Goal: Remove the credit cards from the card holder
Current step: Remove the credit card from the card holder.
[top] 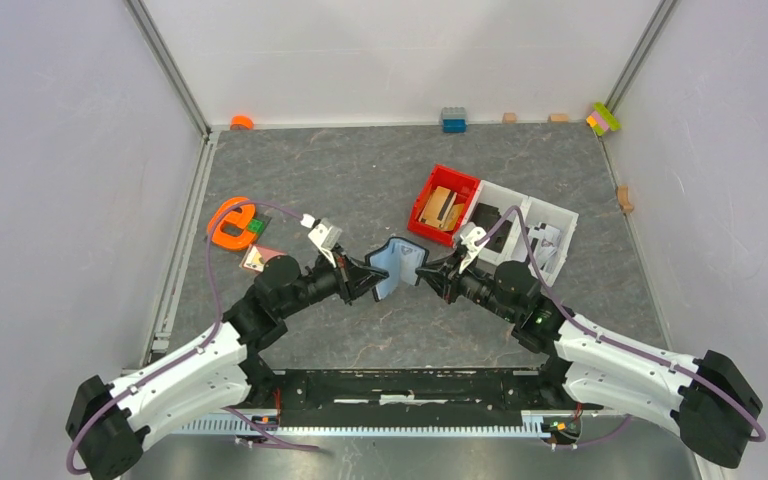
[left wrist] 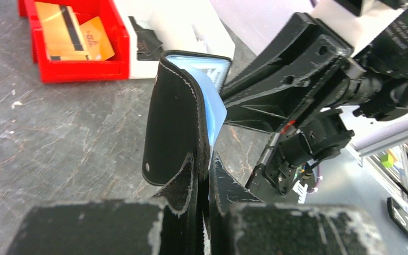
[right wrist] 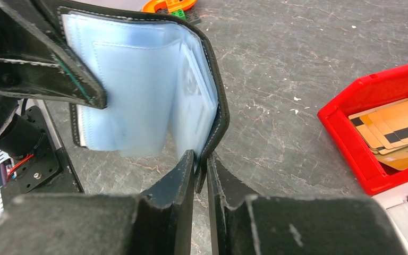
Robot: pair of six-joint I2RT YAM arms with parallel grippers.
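One card holder (top: 397,265), three bins (top: 416,208), perhaps three tan pieces (right wrist: 398,125)

No text is legible anywhere; the small red logo on the tan card (left wrist: 93,40) in the red bin (left wrist: 79,71), upper left, is too blurry.

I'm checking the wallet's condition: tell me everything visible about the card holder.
The card holder is a small black leather-like wallet with pale stitched edges and clear blue-grey plastic sleeves inside. It stands on edge, spread open like a book, one cover pinched by the left gripper, the other by the right gripper.
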